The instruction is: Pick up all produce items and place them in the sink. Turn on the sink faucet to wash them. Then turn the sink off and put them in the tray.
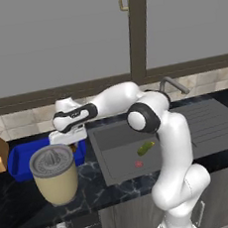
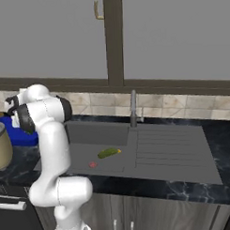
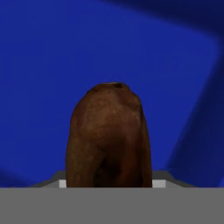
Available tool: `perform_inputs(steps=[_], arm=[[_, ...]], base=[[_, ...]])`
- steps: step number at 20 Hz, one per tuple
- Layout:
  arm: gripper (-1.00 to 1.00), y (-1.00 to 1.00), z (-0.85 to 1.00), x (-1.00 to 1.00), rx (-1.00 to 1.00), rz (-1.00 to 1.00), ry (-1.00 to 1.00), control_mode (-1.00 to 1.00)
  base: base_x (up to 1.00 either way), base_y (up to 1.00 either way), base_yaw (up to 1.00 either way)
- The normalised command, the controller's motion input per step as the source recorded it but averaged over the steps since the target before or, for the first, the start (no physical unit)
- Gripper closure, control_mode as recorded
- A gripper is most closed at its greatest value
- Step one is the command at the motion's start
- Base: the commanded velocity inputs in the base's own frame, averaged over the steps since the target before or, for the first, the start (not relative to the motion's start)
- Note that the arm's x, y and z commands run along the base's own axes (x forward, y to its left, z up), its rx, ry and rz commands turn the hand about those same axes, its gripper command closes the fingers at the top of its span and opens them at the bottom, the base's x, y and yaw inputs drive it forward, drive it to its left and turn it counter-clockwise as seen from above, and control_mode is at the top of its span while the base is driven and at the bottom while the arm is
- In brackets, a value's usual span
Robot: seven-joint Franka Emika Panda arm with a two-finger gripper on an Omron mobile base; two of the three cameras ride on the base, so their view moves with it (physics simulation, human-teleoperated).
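Hand view shows the brown-orange oblong [image 3: 108,136] pinched between the jaws of the gripper [image 1: 75,146], hanging over the blue tray [image 3: 39,65]. Left base view shows the green cucumber [image 1: 145,148] lying in the sink [image 1: 111,161] near a red spot [image 1: 139,163], well to the right of the juicer cup [image 1: 54,174].

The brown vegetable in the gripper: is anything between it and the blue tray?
Nothing visible. In the hand view the brown oblong vegetable hangs directly over the blue tray, with only bare tray floor behind it. The juicer cup stands in front, off to the side.
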Motion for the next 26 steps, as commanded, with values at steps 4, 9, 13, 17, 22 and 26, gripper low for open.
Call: perform_inputs(steps=[4, 9, 13, 17, 22, 26], arm=[[1.00, 0.28, -0.25, 0.00, 0.00, -0.04, 0.00, -1.00], [1.00, 0.30, -0.26, 0.07, 0.00, -0.06, 0.00, -1.00], [-1.00, 0.14, -0.12, 0.08, 0.00, -0.06, 0.00, -1.00], [-1.00, 0.00, 0.00, 0.00, 0.00, -0.04, 0.00, -1.00], [-1.00, -0.01, 0.06, 0.00, 0.00, -0.01, 0.00, -1.00], [-1.00, -0.19, 0.55, -0.15, 0.00, 0.00, -0.11, -1.00]], base=[[0.00, 0.00, 0.00], [0.00, 0.00, 0.00], [0.00, 0.00, 0.00], [0.00, 0.00, 0.00], [0.00, 0.00, 0.00], [0.00, 0.00, 0.00]])
